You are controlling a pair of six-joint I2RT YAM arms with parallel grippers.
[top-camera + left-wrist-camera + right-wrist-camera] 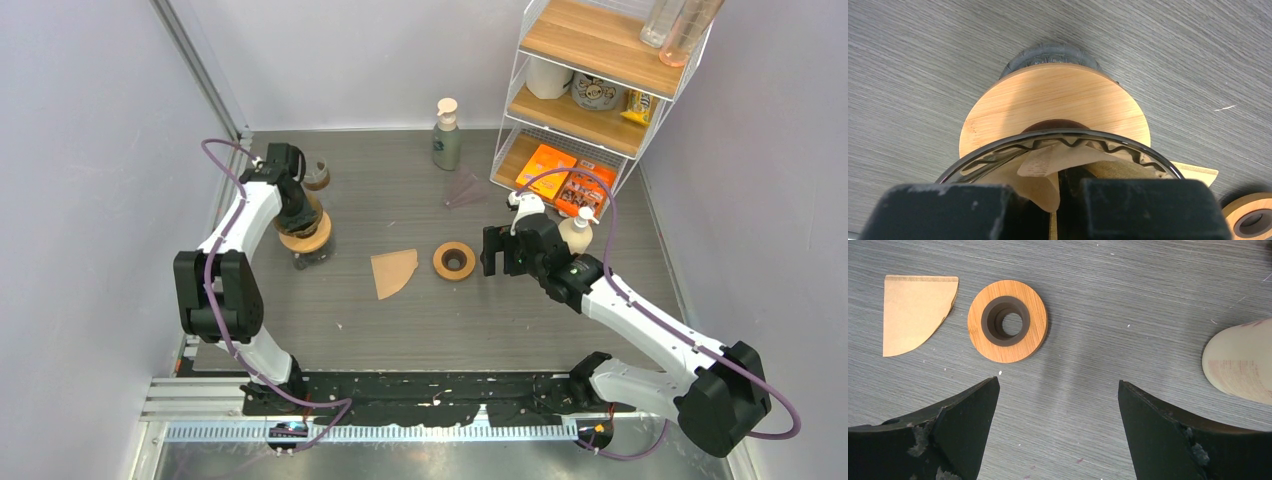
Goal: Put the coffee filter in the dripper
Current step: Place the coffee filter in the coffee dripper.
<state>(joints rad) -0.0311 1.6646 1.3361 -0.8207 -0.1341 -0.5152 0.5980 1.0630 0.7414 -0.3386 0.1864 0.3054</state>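
Grey wood-grain counter, pale lilac walls on three sides, wire shelf with wooden boards in the far right corner. Right gripper hovers over the counter, jaws spread wide, holding nothing, near wooden ring. Spare filter lies flat just beside the ring. Left gripper jaws nearly closed, pinching edge of coffee filter, which sits inside the glass dripper, far left.
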